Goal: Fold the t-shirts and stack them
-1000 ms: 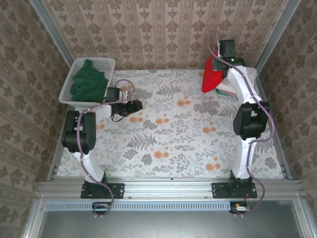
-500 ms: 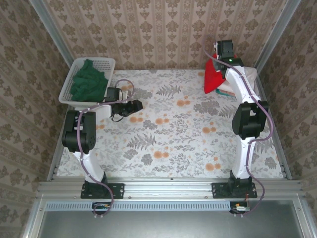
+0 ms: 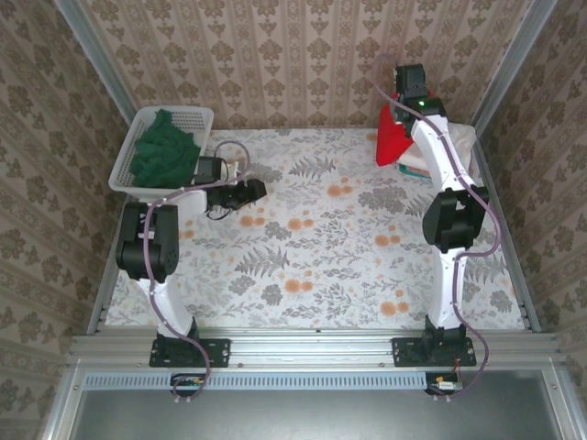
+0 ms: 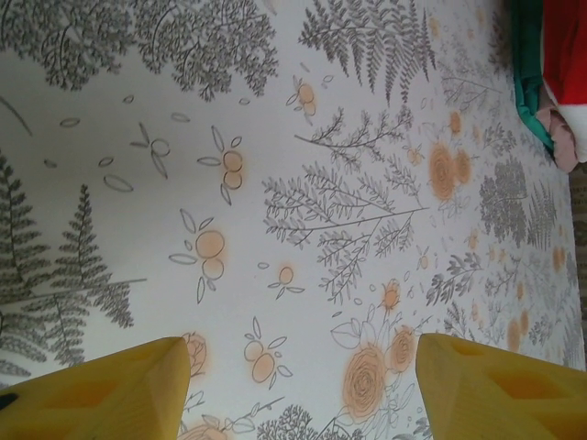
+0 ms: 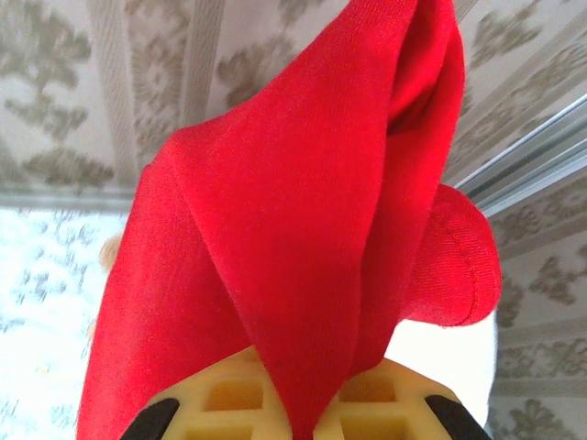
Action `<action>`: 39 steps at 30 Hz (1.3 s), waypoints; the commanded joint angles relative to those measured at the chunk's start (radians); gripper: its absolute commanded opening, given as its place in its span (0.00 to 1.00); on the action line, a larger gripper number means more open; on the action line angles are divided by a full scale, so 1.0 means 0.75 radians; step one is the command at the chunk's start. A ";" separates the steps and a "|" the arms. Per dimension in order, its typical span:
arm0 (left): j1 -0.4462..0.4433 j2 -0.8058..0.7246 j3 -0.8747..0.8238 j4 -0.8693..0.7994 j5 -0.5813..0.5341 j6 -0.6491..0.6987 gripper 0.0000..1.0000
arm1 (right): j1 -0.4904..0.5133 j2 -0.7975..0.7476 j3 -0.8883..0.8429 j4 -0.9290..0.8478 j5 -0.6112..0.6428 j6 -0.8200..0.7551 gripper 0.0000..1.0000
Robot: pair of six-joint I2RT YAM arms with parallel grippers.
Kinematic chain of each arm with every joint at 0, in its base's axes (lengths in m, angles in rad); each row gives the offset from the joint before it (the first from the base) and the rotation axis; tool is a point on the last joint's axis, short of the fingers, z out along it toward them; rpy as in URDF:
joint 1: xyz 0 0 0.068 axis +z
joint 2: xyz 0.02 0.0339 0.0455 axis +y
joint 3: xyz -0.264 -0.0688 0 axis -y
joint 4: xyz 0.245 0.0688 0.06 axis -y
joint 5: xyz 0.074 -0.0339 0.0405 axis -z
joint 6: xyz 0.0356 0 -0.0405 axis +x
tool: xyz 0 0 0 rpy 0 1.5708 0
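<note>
Right wrist view: red shirt (image 5: 303, 229) pinched in closed right gripper (image 5: 298, 403), hanging far right of basket (image 3: 197, 115), above folded shirts (image 3: 417, 169). Green shirt (image 3: 165, 151) heaped inside basket. Left gripper (image 4: 303, 390) spread just right of basket, over table (image 3: 321, 247).

Red t-shirt (image 5: 303, 229): bright, bunched, pinched between the clamped jaws of the right gripper (image 5: 293, 403), hanging in folds. Dark green t-shirt (image 3: 165, 151): crumpled heap, behind the left gripper's (image 3: 252, 191) spread jaws. Folded pale t-shirts (image 3: 424, 168): stack beneath the right jaws.
</note>
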 commanded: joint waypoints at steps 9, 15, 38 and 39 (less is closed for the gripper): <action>-0.021 0.087 0.089 -0.017 0.056 -0.001 0.68 | -0.034 -0.016 -0.083 0.124 0.240 -0.030 0.00; -0.043 0.122 0.126 -0.013 0.073 -0.014 0.68 | -0.010 -0.028 -0.057 0.156 0.314 -0.132 0.00; -0.082 0.145 0.217 -0.093 0.060 0.008 0.68 | -0.139 -0.047 -0.410 0.363 0.109 0.066 0.00; -0.084 0.146 0.222 -0.104 0.055 0.014 0.68 | -0.167 -0.077 -0.452 0.385 0.066 0.089 0.00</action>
